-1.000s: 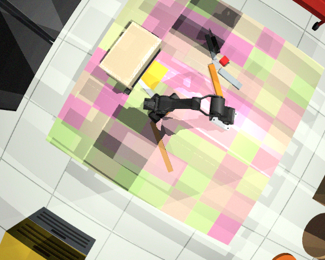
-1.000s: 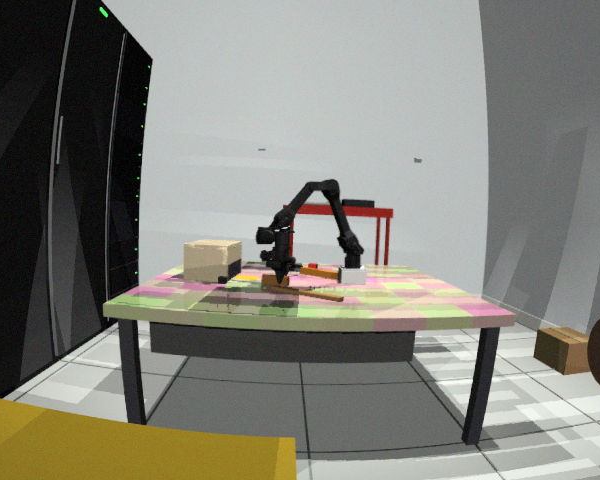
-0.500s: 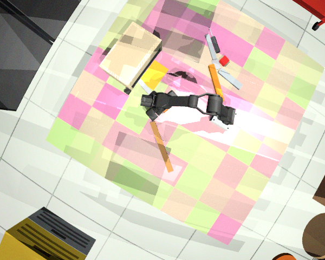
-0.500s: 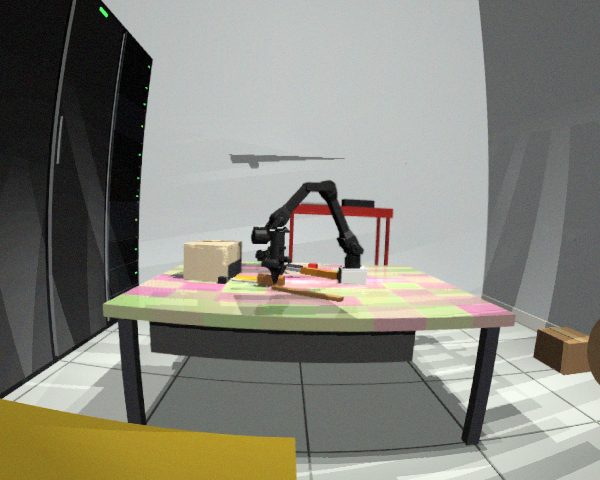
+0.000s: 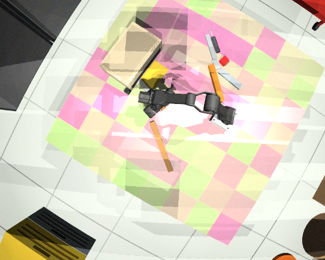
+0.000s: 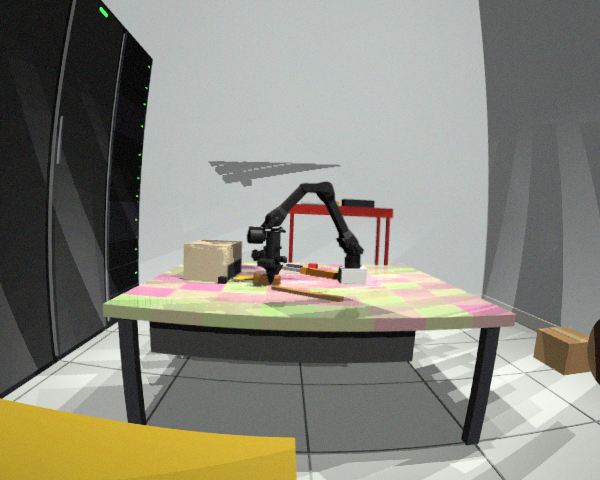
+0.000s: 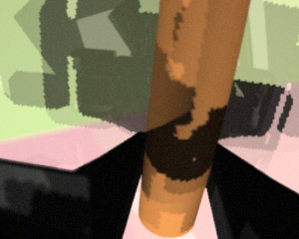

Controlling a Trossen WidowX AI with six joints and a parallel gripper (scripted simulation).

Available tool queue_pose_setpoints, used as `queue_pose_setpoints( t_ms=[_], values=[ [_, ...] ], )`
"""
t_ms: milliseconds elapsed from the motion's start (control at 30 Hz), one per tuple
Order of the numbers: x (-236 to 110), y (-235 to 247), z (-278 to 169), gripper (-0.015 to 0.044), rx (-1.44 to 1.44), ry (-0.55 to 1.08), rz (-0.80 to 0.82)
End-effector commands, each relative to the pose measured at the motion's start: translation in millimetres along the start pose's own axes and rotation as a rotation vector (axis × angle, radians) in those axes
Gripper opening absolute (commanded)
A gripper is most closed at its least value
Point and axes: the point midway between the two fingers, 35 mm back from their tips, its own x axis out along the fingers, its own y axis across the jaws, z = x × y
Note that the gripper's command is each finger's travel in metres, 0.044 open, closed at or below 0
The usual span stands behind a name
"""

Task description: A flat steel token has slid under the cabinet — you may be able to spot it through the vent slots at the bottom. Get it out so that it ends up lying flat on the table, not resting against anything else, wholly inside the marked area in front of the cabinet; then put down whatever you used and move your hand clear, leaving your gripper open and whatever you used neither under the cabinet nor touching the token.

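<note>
My gripper (image 5: 156,110) (image 6: 269,276) (image 7: 174,143) is shut on the short orange-brown handle of a tool. A separate long orange-brown stick lies on the table toward the front. The gripper is just in front of the beige cabinet (image 5: 130,54) (image 6: 210,259), beside the yellow marked area (image 5: 155,72) (image 6: 242,277). The steel token does not show in any view; the space under the cabinet is hidden.
A second orange stick (image 5: 215,82), two grey bars (image 5: 211,50) (image 5: 229,78), a red cube (image 5: 224,60) and a dark tool (image 5: 215,44) lie behind the arm's base (image 5: 222,113). The table edge (image 6: 290,315) runs along the front.
</note>
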Motion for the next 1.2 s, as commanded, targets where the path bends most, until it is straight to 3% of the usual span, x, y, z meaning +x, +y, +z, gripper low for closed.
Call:
queue_pose_setpoints(
  t_ms=[0, 1167],
  values=[
    [0, 0, 8, 0.0, 0.001, -0.005, 0.001],
    [-1, 0, 47, 0.0, 0.001, -0.009, 0.001]
  ],
)
